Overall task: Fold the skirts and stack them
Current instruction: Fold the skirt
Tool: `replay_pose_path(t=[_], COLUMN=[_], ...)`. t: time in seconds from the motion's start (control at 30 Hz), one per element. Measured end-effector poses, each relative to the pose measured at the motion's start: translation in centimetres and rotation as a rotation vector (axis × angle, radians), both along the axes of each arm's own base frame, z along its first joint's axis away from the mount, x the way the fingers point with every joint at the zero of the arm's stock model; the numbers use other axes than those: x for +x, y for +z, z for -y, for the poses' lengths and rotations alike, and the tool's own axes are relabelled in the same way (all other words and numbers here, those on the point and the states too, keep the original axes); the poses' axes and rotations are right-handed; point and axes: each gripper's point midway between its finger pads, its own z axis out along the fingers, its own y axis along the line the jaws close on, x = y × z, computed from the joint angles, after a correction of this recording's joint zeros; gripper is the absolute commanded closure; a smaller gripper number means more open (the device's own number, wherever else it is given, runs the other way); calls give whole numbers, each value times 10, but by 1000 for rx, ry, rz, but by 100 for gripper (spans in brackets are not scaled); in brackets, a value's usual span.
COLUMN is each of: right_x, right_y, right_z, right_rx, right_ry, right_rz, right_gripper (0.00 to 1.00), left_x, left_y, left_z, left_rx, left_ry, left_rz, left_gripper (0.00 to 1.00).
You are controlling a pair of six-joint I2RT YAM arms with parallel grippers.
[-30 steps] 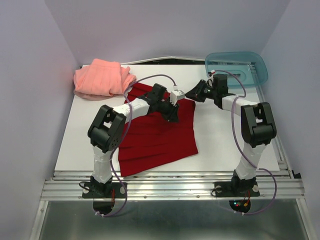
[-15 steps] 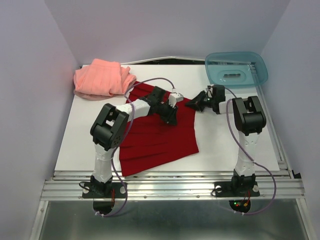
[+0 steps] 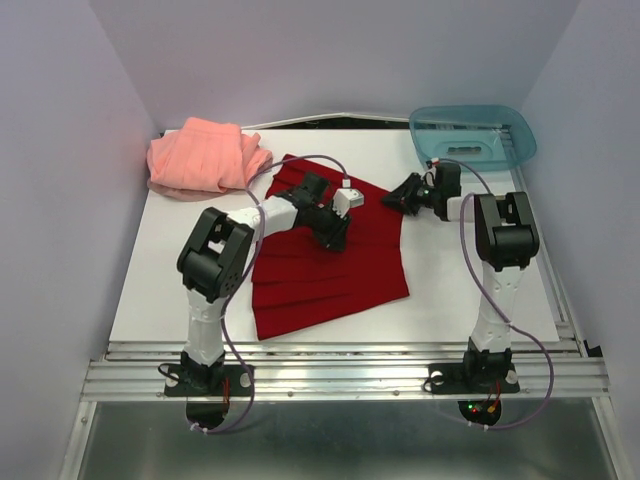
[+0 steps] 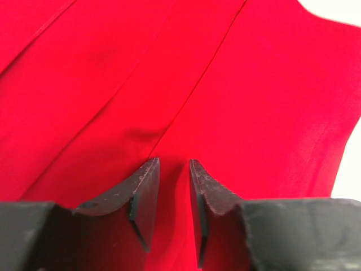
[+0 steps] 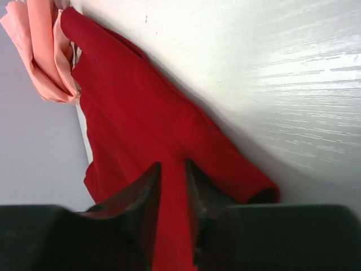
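The deep red pleated skirt [image 3: 330, 275] lies spread flat in the middle of the white table [image 3: 470, 290]. The salmon-pink skirt [image 3: 200, 155] sits rumpled at the far left corner. My left gripper [image 3: 337, 235] points down onto the red skirt's upper middle. In the left wrist view the left gripper [image 4: 174, 164] stands narrowly open, with the flat red skirt [image 4: 169, 73] showing through the gap. My right gripper [image 3: 393, 200] is at the skirt's far right corner. The right wrist view shows the right gripper [image 5: 172, 165] slightly open just above the red skirt [image 5: 141, 113]; the pink skirt [image 5: 42, 51] lies beyond.
A translucent teal tray [image 3: 510, 125] stands at the far right corner, just behind the right arm. Purple walls close in the table on three sides. The bare table [image 5: 282, 68] lies to the right of the red skirt. A metal rail runs along the near edge.
The red skirt has slid to the right. The right gripper has shifted along the skirt's far right corner, and its forearm has drawn back toward its base.
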Motion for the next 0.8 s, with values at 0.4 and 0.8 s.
replay_pose_path(t=[0.4,0.8], right_x=[-42,-196], right_y=[67,111], right_z=[-5,-16], right_rx=[-127,-593], right_ry=[228,788], right_rz=[105,483], right_gripper=[17,47], left_x=[-30,-114], left_y=[111,51], left_z=[-76,-157], left_rx=[130,361], left_ry=[-97,-287], left_rz=[443,361], left_gripper=[35,41])
